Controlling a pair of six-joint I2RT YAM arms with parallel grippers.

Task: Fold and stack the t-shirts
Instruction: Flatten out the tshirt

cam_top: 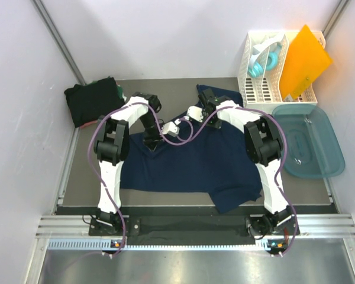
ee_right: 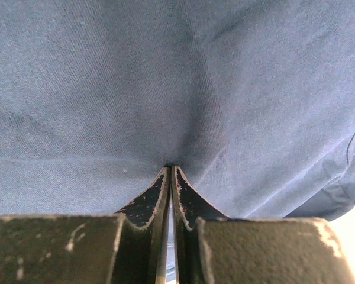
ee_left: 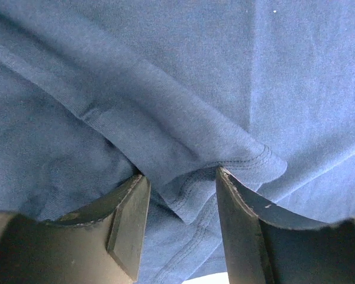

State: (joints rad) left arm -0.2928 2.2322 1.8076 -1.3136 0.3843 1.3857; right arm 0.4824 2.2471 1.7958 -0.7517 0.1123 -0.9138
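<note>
A navy t-shirt (cam_top: 189, 163) lies spread over the dark mat (cam_top: 86, 177), one sleeve hanging toward the front edge. My left gripper (cam_top: 151, 142) is down on its back left hem corner. In the left wrist view it (ee_left: 180, 173) is open, and a stitched hem fold of the navy cloth (ee_left: 183, 130) lies between the fingers. My right gripper (cam_top: 205, 99) is at the shirt's far edge, where a flap is raised. In the right wrist view it (ee_right: 171, 167) is shut, pinching navy cloth (ee_right: 177, 89) at its tips. A folded pile of black and dark green t-shirts (cam_top: 93, 102) sits at the back left.
A teal plastic tub (cam_top: 310, 142) stands right of the mat. A white slotted rack (cam_top: 265, 71) holding teal rings and an orange folder (cam_top: 305, 59) stands at the back right. Walls close in on the left, back and right.
</note>
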